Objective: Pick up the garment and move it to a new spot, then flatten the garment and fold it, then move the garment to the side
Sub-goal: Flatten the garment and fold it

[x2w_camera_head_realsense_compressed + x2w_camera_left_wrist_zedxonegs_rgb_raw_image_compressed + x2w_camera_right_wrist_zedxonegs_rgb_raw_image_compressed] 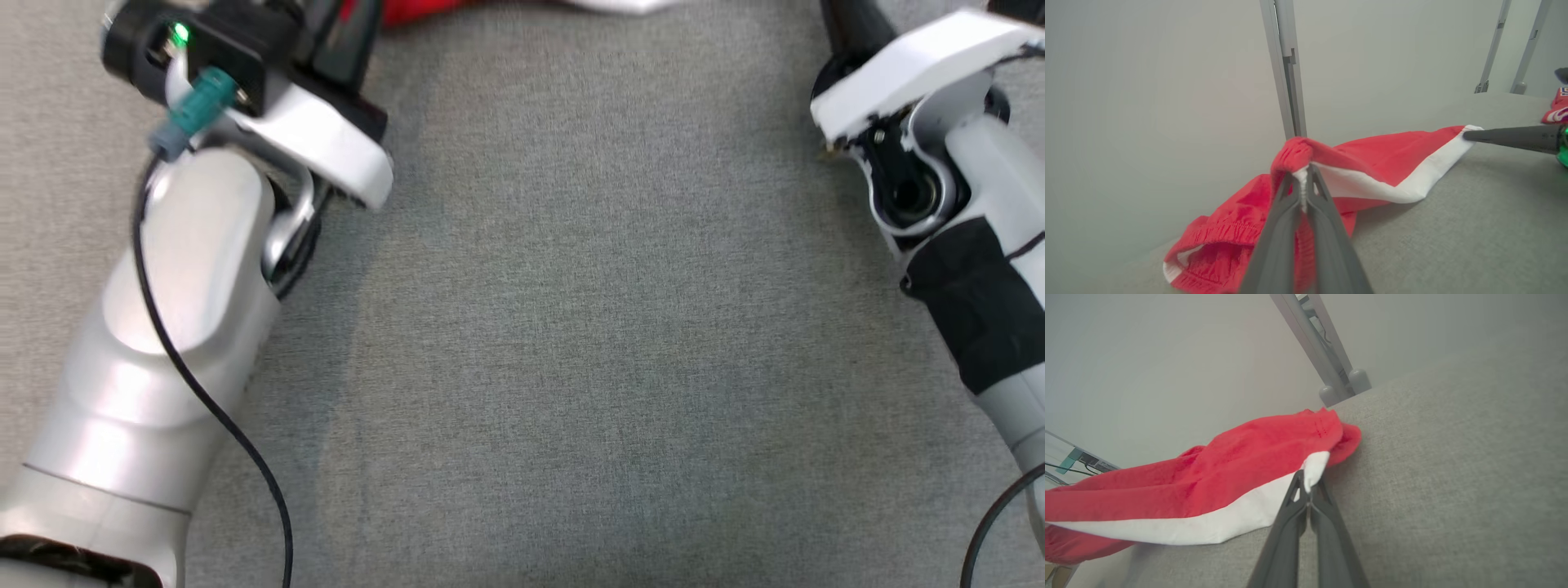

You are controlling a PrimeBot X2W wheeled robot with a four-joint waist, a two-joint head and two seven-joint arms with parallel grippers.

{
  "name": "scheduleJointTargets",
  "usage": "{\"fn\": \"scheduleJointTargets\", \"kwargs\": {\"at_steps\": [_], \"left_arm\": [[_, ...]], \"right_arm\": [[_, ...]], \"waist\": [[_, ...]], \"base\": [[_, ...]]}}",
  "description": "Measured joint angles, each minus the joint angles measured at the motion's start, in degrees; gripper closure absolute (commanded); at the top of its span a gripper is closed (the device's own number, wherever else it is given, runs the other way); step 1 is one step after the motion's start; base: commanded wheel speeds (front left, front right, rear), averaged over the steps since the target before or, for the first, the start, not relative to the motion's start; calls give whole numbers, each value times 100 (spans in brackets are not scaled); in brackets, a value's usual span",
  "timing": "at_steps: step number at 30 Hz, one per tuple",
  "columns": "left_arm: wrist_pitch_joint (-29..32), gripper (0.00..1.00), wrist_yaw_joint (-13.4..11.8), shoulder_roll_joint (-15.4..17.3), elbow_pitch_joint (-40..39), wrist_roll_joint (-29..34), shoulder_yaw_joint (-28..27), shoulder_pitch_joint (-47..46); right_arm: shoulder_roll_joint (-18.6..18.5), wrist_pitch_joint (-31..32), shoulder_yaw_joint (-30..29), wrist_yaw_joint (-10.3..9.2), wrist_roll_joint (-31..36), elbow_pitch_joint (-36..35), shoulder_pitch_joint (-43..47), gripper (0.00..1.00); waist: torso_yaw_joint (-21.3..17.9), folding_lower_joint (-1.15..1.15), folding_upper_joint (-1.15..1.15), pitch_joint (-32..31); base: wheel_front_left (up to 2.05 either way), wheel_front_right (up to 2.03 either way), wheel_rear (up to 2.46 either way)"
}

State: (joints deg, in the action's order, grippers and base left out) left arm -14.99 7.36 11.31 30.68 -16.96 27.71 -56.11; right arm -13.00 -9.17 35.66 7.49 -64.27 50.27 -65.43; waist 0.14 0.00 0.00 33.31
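One garment, red with a white band and a gathered elastic edge, hangs stretched just above the grey table, one end sagging onto it, gripped by two pincers, both closed tight: left pincer on a bunched fold, right pincer on the white corner.

one red-and-white garment. two grippers: left gripper, right gripper, two dark fingers each. one grey fabric surface. three upright metal posts in the left wrist view. one further red printed item at its right edge.
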Motion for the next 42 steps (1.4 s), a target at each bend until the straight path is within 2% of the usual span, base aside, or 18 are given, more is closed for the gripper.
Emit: {"fn": "scheduleJointTargets", "kwargs": {"at_steps": [7, 15, 23, 29, 42], "left_arm": [[0, 100, 7, 78, 291, -182, 487, 289], [1, 100, 7, 277, 524, -22, 1101, 438], [0, 100, 7, 413, 972, 282, 1734, 673], [0, 100, 7, 396, 1254, 289, 1881, 864], [0, 100, 7, 342, 1456, 159, 1736, 1341]], "right_arm": [[-188, 215, 546, 0, -258, 88, 268, 100], [-345, 324, 875, 0, -467, 235, 293, 100], [-539, 1026, 1345, 0, -781, 304, 487, 100], [-610, 1233, 1550, 0, -949, 282, 637, 100], [-933, 1980, 2050, 0, -1310, 24, 1003, 100]], "waist": [[91, 0, 0, -379], [233, 0, 0, -666], [342, 0, 0, -1025], [370, 0, 0, -1269], [360, 0, 0, -1844]], "base": [[0, 0, 0], [0, 0, 0], [0, 0, 0], [0, 0, 0], [0, 0, 0]]}}
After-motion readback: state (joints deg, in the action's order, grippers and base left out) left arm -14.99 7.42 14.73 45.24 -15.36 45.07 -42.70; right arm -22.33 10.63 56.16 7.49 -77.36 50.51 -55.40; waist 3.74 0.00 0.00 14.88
